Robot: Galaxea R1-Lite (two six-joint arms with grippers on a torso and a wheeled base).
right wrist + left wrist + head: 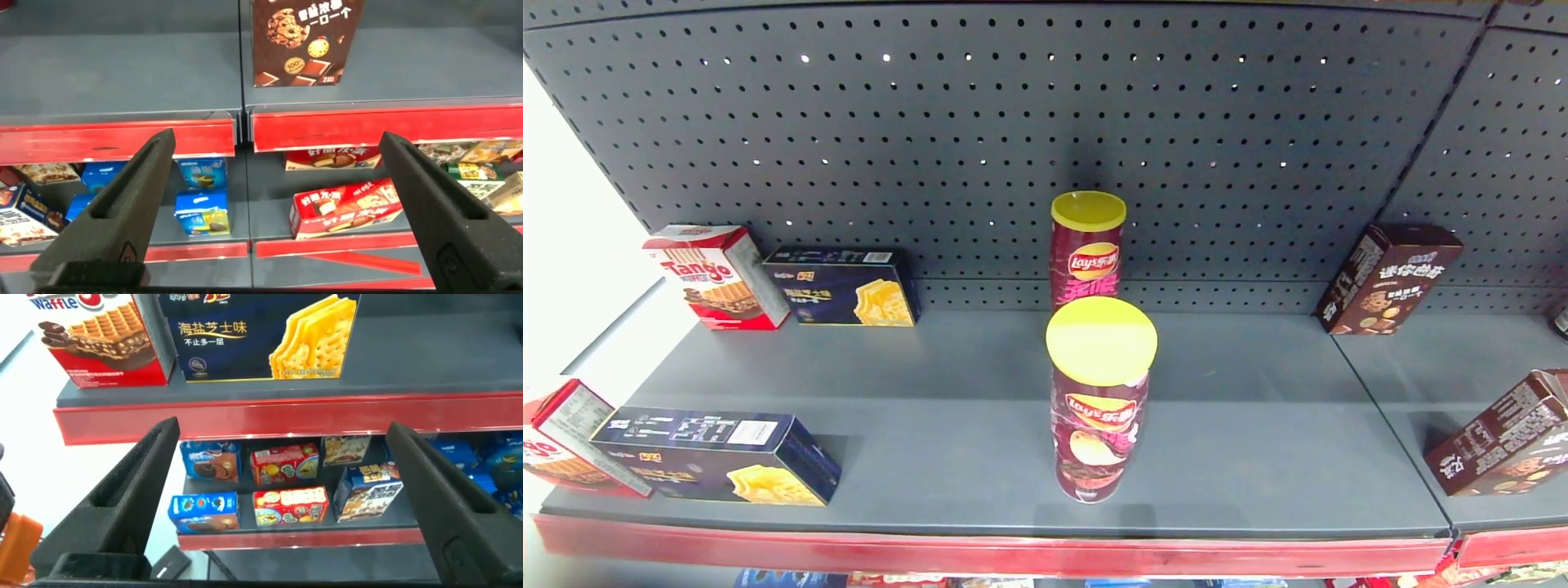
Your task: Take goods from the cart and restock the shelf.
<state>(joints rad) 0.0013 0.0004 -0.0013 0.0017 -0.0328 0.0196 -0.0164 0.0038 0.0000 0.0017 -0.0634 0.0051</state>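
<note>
Two maroon chip cans with yellow lids stand upright in the middle of the grey shelf, one near the front and one at the back. My left gripper is open and holds nothing, below the shelf's red front edge under the dark blue cracker box. My right gripper is open and holds nothing too, in front of the red shelf edge beneath a brown cookie box.
Red wafer boxes and dark blue cracker boxes stand at the shelf's left. Brown cookie boxes stand on the right section. A perforated grey back panel closes the shelf. Lower shelves hold several small snack boxes.
</note>
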